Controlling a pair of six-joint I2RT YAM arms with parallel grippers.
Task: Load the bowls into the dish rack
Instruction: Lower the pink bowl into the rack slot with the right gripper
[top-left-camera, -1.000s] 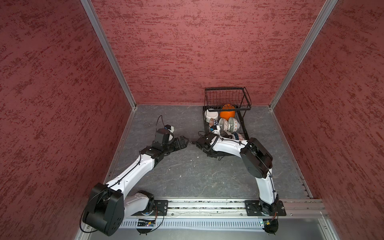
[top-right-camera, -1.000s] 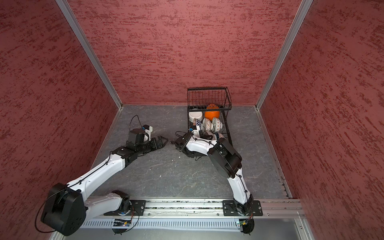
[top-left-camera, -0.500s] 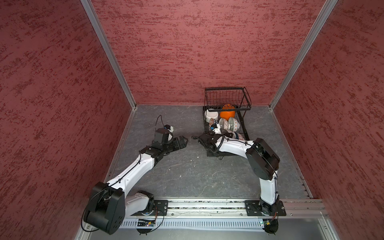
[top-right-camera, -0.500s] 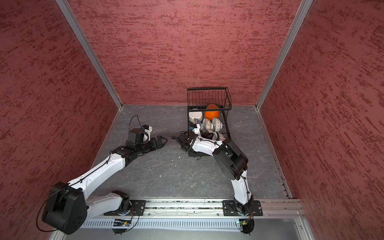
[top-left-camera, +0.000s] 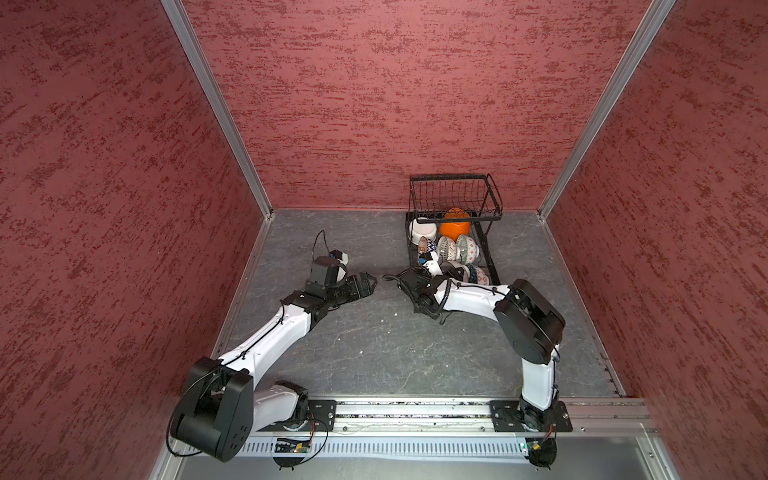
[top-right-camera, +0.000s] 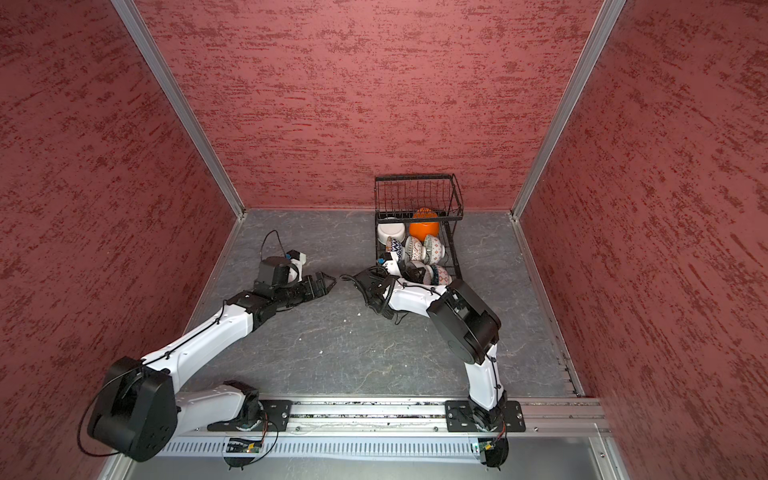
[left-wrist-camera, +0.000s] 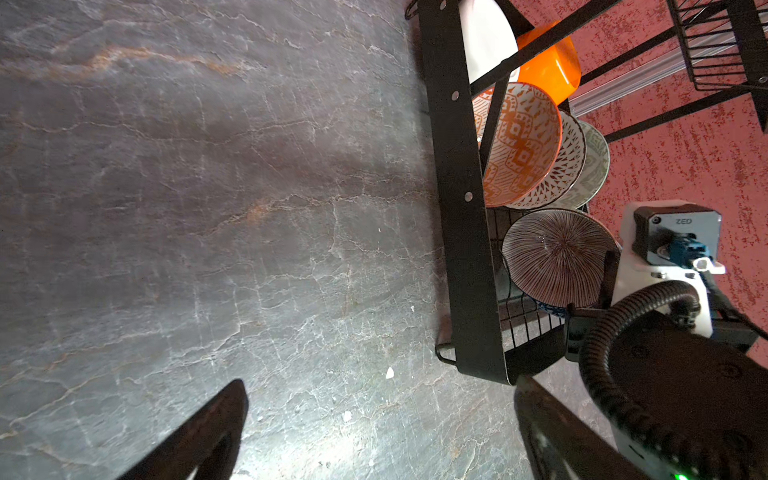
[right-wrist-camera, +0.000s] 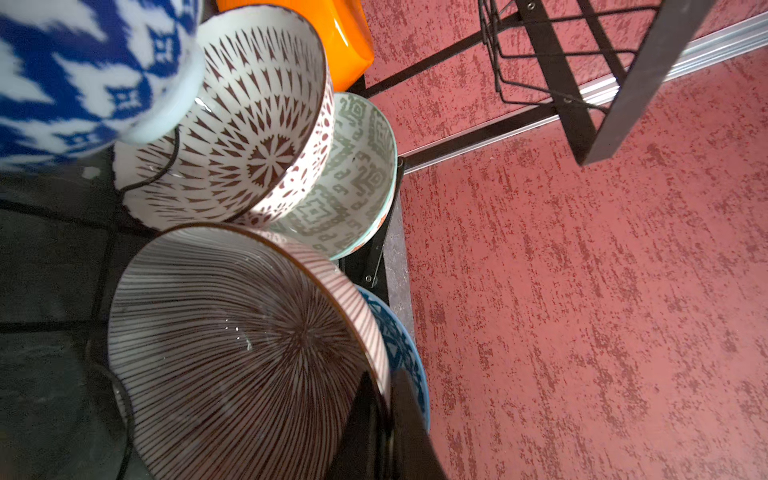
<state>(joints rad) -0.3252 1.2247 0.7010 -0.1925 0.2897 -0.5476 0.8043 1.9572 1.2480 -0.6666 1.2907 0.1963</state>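
The black wire dish rack (top-left-camera: 453, 195) (top-right-camera: 417, 195) stands at the back right, in both top views. Several bowls rest on edge in it: a white one (top-left-camera: 423, 232), an orange one (top-left-camera: 455, 228) and patterned ones (top-left-camera: 457, 248). At the rack's front, my right gripper (right-wrist-camera: 384, 380) (top-left-camera: 454, 271) is shut on the rim of a brown-striped bowl (right-wrist-camera: 249, 340) (left-wrist-camera: 557, 257), one finger inside and one outside. A blue patterned bowl (right-wrist-camera: 409, 349) leans just behind it. My left gripper (left-wrist-camera: 380, 386) (top-left-camera: 371, 281) is open over the bare floor, left of the rack, holding nothing.
Red textured walls close in the grey stone-look floor (top-left-camera: 374, 340) on three sides. The rack's raised upper basket (right-wrist-camera: 540, 50) hangs above the rear bowls. The right forearm (top-left-camera: 473, 297) lies low in front of the rack. Small white crumbs (left-wrist-camera: 389, 372) dot the floor.
The right arm's elbow has swung to the right and its gripper has drawn closer to the rack's front. The left arm has stayed almost still.
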